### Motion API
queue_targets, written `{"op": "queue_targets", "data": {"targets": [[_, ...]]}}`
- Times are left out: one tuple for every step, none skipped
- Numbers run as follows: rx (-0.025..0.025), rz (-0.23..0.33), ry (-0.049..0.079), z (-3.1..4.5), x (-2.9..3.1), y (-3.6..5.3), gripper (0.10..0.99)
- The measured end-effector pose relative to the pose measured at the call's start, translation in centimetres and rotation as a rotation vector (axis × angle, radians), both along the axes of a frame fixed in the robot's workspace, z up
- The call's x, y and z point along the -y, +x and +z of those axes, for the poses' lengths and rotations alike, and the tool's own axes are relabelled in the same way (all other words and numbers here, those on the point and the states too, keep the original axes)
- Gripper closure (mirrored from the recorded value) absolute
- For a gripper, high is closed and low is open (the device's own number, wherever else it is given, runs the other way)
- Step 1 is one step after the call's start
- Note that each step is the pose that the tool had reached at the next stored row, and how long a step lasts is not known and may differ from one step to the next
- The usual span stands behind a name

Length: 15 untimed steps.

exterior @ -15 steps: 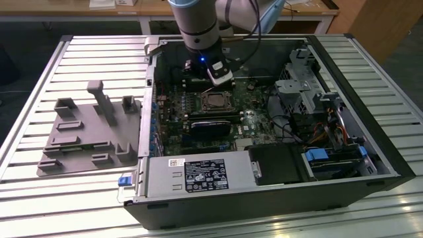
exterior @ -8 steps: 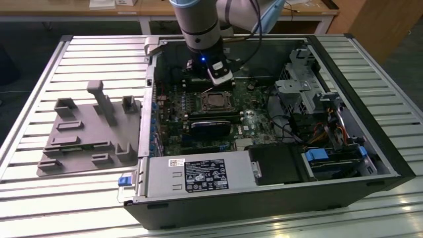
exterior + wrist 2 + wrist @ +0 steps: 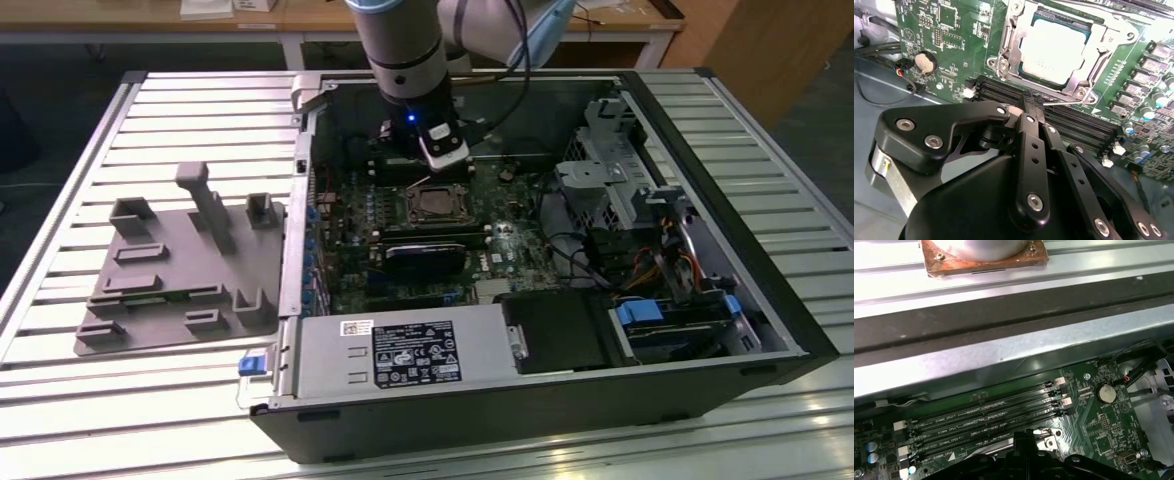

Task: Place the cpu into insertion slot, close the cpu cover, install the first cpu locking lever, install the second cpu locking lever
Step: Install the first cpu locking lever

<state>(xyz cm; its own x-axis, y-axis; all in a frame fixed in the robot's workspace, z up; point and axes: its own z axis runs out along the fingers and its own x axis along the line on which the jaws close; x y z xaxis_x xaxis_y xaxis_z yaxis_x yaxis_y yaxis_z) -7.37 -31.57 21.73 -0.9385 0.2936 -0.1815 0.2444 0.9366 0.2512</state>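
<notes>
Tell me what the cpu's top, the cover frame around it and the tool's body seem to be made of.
The square silvery-grey cpu top looks like matte metal, with a soft pale sheen. The thin silvery cpu cover frame is likely stamped steel: bright glints on bent edges. The black tool is satin-finished, with shiny screw heads; metal or hard plastic, I cannot tell.

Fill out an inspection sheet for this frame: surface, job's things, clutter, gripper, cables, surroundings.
Surface: slatted metal table carrying the open computer case.
Job's things: cpu seated in the insertion slot, cpu cover down over it; a thin lever rod sticks up at an angle from the socket's corner.
Clutter: grey moulded tray beside the case, at the exterior view's left.
Gripper: gripper shut, tips by the lever rod.
Cables: bundled wires inside the case.
Surroundings: wooden desk behind.
</notes>
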Motion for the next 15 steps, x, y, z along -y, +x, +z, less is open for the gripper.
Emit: {"op": "queue_targets", "data": {"targets": [[0.0, -0.004, -0.001, -0.03, -0.07, 0.02, 0.984], [0.0, -0.007, -0.003, -0.06, -0.14, 0.03, 0.984], [0.0, -0.01, -0.004, -0.09, -0.22, 0.05, 0.984], [0.0, -0.013, -0.005, -0.11, -0.31, 0.07, 0.984], [0.0001, -0.016, -0.006, -0.14, -0.41, 0.09, 0.984], [0.0, -0.019, -0.007, -0.18, -0.52, 0.13, 0.984], [0.0, -0.021, -0.008, -0.2, -0.62, 0.17, 0.984], [0.0001, -0.023, -0.009, -0.23, -0.72, 0.21, 0.984], [0.0001, -0.026, -0.01, -0.26, -0.83, 0.24, 0.984], [0.0, -0.028, -0.01, -0.29, -0.9, 0.29, 0.984], [0.0, -0.031, -0.01, -0.32, -0.94, 0.33, 0.984], [0.0, -0.033, -0.01, -0.36, -0.97, 0.36, 0.984], [0.0001, -0.036, -0.01, -0.4, -1.01, 0.38, 0.984], [0.0001, -0.038, -0.01, -0.46, -1.03, 0.4, 0.984], [-0.0001, -0.041, -0.01, -0.52, -1.06, 0.42, 0.984]]}}
